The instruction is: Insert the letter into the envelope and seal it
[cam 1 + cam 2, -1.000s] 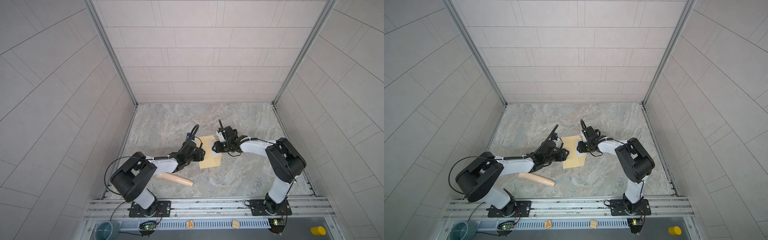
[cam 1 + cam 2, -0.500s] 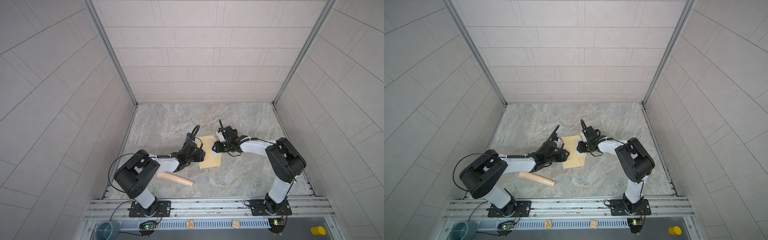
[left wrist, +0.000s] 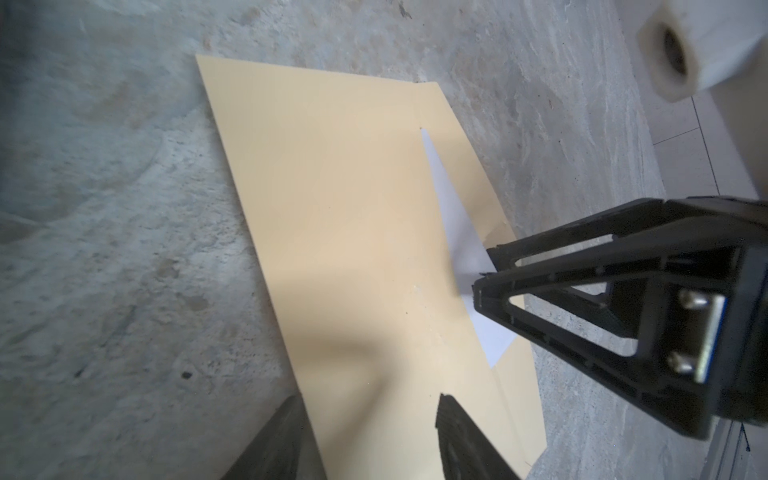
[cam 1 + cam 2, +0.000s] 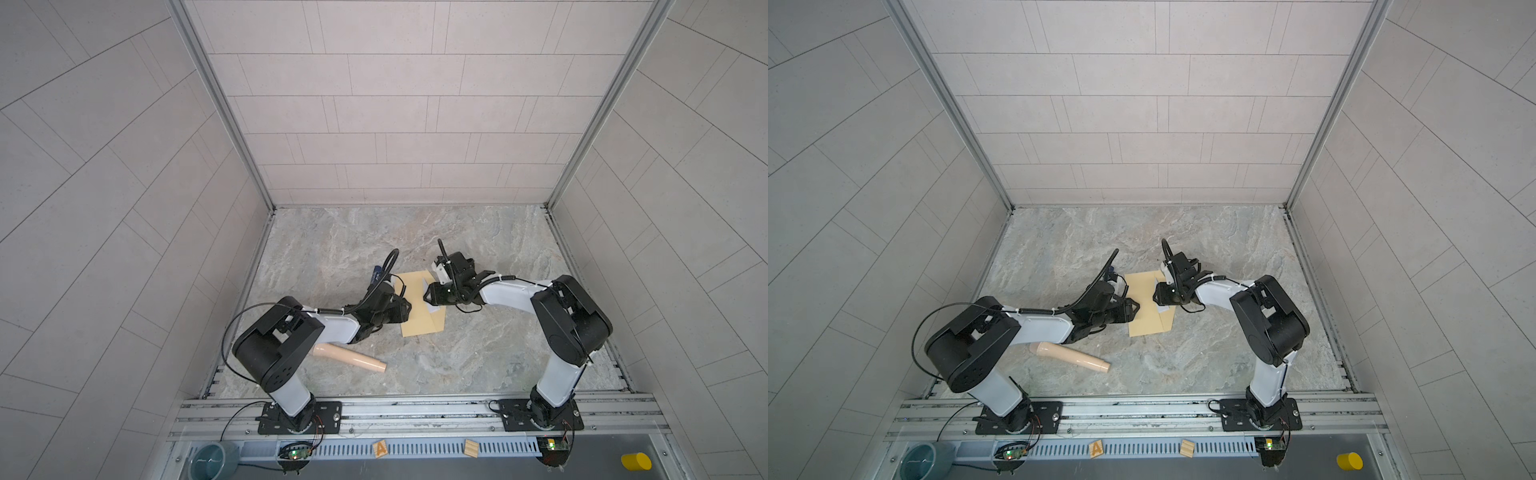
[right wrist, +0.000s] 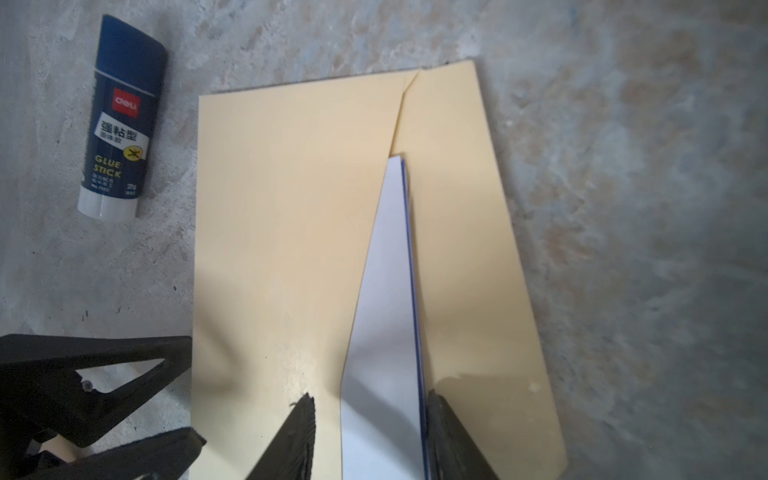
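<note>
The tan envelope (image 4: 422,322) (image 4: 1148,322) lies flat on the marble floor in both top views, its flap (image 5: 465,249) folded out. A wedge of the white, blue-edged letter (image 5: 386,291) (image 3: 461,232) shows at the envelope's mouth; the rest of it is inside. My right gripper (image 5: 370,399) (image 4: 427,296) is open and low over that wedge, one finger on the envelope body and one by the blue edge. My left gripper (image 3: 370,399) (image 4: 1137,308) is open at the opposite long edge, its fingers straddling that edge.
A blue glue stick (image 5: 120,120) (image 4: 377,274) lies beside the envelope's far left corner, behind my left arm. A tan wooden peg (image 4: 349,358) lies near the left arm's base. Tiled walls close in three sides.
My left gripper has slid a little to the right, onto the envelope's edge, and its jaws have narrowed. The right gripper has not moved, but the envelope has shifted slightly to the right, so less of the letter shows.
</note>
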`<state>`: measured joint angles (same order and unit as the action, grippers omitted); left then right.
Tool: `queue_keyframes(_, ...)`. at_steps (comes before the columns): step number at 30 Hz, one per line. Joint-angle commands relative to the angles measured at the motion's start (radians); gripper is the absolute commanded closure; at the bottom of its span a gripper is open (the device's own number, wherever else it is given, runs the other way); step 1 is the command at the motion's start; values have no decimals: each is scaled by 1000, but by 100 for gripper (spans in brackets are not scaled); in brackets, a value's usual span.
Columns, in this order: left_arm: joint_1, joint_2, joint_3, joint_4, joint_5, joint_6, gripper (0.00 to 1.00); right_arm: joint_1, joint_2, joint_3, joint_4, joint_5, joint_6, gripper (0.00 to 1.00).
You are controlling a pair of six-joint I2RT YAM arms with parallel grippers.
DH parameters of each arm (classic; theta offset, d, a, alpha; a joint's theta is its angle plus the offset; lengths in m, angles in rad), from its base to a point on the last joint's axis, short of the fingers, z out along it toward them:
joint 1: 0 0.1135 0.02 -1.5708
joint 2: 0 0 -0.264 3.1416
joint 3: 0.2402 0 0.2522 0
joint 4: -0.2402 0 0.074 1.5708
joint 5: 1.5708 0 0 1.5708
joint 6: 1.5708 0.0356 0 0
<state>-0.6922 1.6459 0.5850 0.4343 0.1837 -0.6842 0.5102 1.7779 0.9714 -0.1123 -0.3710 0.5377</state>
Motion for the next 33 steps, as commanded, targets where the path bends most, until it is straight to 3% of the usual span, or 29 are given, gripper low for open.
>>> queue_keyframes(1,2,21,7,-9,14,-12,43,8,2,3,-9,-6,13,56)
queue_keyframes(33,1,55,-4,46,26,-36,43,39,39,3,50,-58,72,56)
